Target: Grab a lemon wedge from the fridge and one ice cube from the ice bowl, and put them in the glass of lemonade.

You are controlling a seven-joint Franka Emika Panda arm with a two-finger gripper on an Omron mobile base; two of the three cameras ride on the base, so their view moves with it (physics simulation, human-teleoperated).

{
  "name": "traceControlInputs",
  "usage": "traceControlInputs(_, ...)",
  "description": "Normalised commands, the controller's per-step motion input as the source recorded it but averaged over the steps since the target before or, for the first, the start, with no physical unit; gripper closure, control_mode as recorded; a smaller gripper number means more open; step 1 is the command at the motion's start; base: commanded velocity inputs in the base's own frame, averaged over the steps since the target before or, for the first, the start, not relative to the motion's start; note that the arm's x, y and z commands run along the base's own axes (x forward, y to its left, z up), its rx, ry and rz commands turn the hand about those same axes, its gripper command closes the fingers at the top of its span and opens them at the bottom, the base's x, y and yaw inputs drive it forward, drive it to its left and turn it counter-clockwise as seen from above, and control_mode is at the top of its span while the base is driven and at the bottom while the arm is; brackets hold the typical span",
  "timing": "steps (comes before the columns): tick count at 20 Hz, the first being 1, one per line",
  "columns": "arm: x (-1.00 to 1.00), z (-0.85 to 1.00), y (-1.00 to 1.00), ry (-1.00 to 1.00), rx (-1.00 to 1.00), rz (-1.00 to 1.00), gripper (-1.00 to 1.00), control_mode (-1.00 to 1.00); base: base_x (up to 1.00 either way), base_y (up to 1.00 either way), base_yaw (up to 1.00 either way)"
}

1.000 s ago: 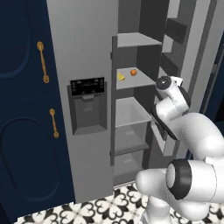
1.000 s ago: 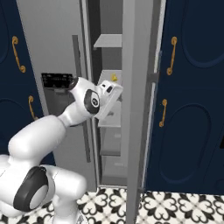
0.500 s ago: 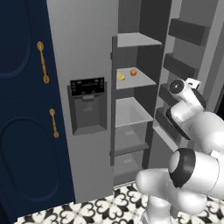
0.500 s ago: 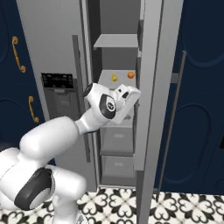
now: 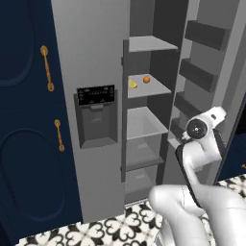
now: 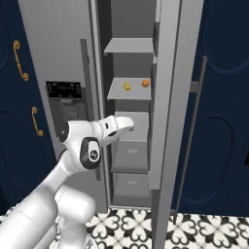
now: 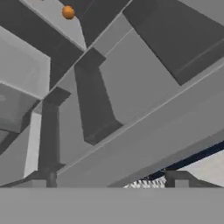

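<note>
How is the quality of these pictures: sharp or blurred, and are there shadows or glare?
Left base view: sharp, flat rendered light, no glare on the tall grey steel fridge; the tiny bright yellow lemon wedge is clear. Right base view: equally sharp, shelves evenly lit. Hand view: softer and tilted; the small round orange item looks slightly blurred.

Flat, even rendered light, soft shadows, no glare, slightly coarse resolution.

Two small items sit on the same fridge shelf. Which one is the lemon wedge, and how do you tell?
The lemon wedge is the yellow, wedge-shaped piece on the left of the shelf. The other item, to its right, is round and orange.
</note>
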Motion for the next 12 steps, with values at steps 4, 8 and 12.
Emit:
traceControlInputs(4,-0.81,0.05,1.00,-0.41,0.52,-0.08,-1.00,-1.00,0.00,0.00,0.00)
traceControlInputs(8,-0.64,0.09,1.00,-0.22,0.66,-0.03,-1.00,-1.00,0.00,0.00,0.00)
traceControlInputs(12,-0.68,-0.02,0.88,-0.02,0.64,0.00,-1.00,-1.00,0.00,0.00,0.00)
